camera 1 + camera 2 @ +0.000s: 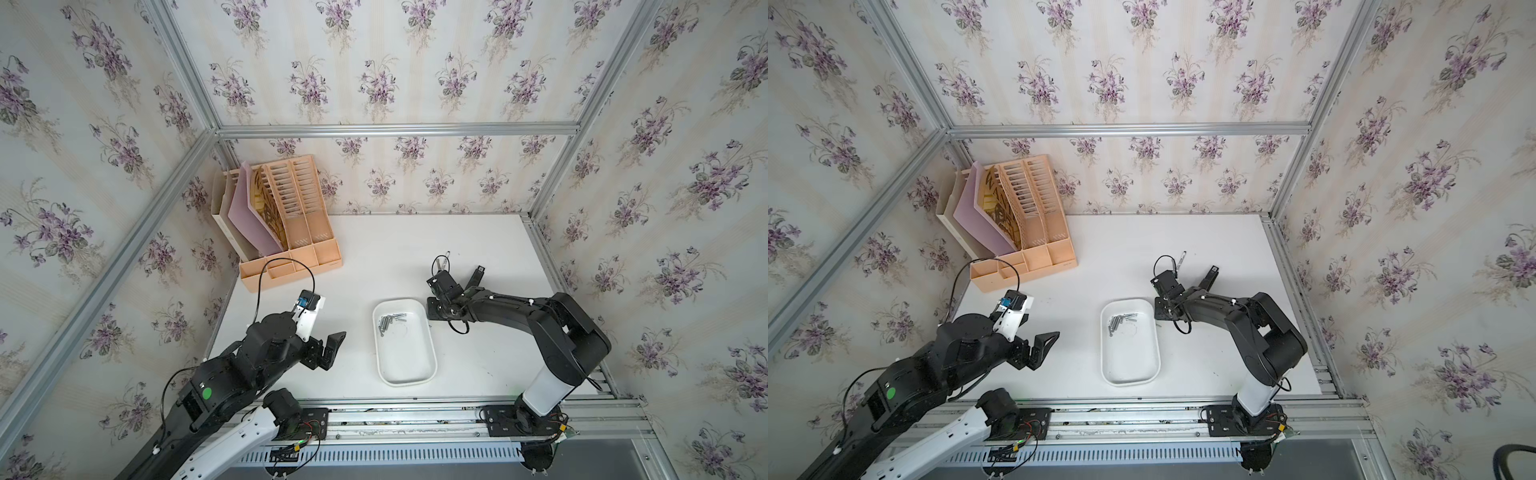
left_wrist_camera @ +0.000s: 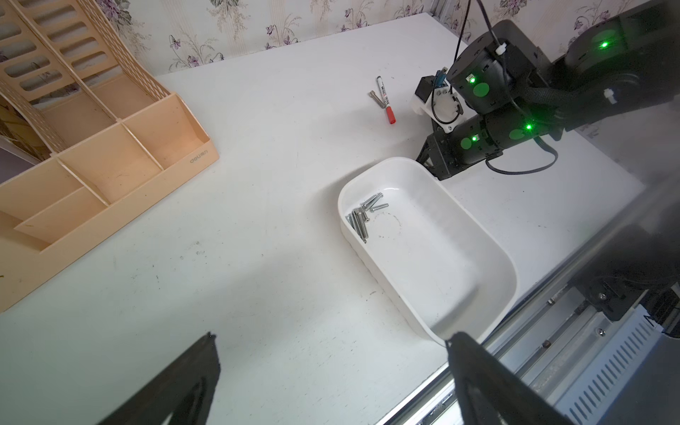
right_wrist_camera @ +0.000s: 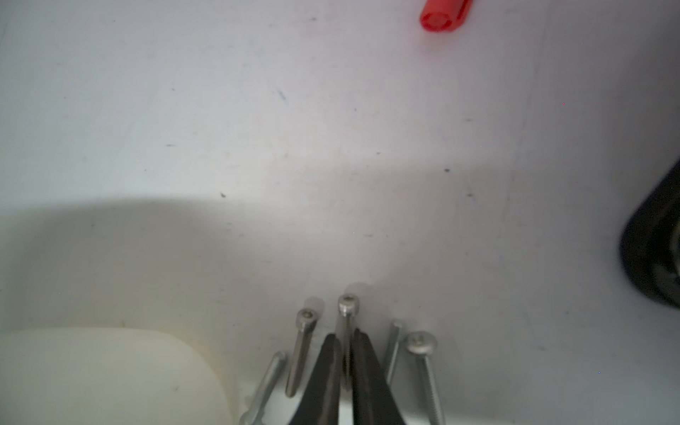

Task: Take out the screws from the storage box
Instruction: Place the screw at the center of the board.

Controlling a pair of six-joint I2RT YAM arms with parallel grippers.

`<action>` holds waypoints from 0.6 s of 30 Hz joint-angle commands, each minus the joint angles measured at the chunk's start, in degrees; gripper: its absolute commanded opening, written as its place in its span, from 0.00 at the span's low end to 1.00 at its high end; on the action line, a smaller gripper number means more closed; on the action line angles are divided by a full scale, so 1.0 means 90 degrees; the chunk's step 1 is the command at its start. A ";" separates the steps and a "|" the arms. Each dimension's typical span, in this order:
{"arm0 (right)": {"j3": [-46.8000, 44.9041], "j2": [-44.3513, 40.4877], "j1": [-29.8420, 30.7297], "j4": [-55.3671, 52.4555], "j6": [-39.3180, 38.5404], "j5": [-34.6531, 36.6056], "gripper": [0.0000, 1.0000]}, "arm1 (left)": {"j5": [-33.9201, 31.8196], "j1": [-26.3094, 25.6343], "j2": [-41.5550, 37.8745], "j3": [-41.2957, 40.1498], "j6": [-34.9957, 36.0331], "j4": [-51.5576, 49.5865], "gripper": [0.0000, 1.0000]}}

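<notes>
since the screws [image 3: 419, 346] taken out seem to be gathered on the counter [image 3: 257, 147] just beside the storage box [image 3: 92, 368], the right gripper [image 3: 347, 353] sits low, jaws narrowly flanking one screw [image 3: 348, 307]; pinched or freed, i cannot tell. other screws [image 1: 388, 322] lie in the box. the left gripper [image 1: 330, 351] hangs open, well apart.

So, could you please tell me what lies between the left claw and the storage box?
Only bare white tabletop. Both top views show nothing lying on that stretch between the left claw and the storage box.

White storage box [image 1: 406, 362]; silver-grey screws [image 1: 388, 323]
</notes>
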 commanded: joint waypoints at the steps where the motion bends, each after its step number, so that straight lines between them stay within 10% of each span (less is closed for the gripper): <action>1: -0.0075 -0.0142 -0.0012 -0.0026 0.0005 -0.0012 0.25 | -0.0050 -0.0002 -0.0001 0.0035 -0.0005 0.0064 0.99; 18: -0.1252 -0.2723 0.0324 0.1270 -0.0359 -0.0233 0.35 | -0.0036 -0.0002 -0.0001 0.0064 -0.0038 0.0049 0.99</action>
